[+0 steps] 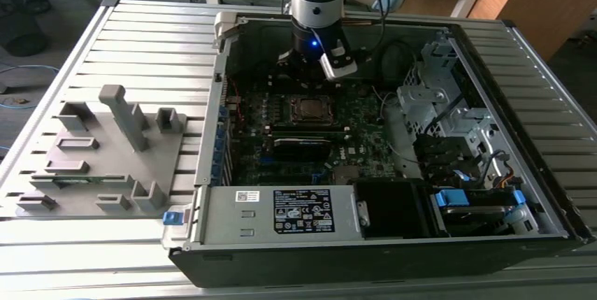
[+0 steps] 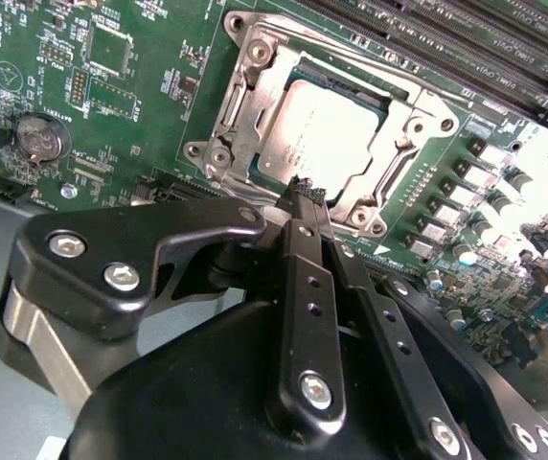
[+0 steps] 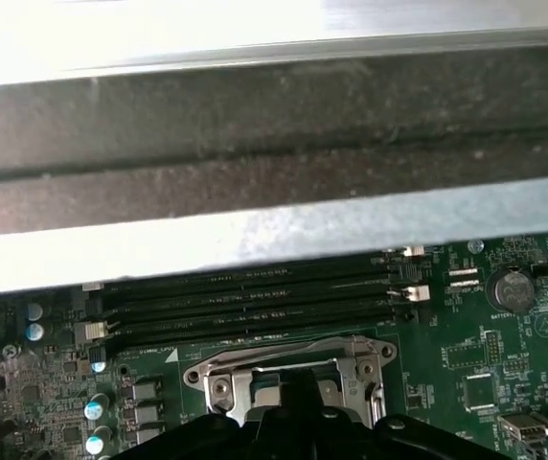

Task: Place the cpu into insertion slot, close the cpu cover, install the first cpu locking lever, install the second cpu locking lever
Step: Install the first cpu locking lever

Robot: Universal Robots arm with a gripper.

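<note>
Second wrist view: dull silver square cpu [image 2: 327, 134] seated in its insertion slot, silver frame cover [image 2: 245, 96] down; black pincer [image 2: 305, 192], fingers together, empty, just beside it. Levers judged outstanding.

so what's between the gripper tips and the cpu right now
Nothing. In the second wrist view the shut gripper hangs just over the cpu edge, by the cover frame.

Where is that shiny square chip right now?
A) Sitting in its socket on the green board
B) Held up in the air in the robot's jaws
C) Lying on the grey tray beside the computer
A: in the second wrist view the cpu lies flat in the insertion slot, just beyond the gripper.
</note>
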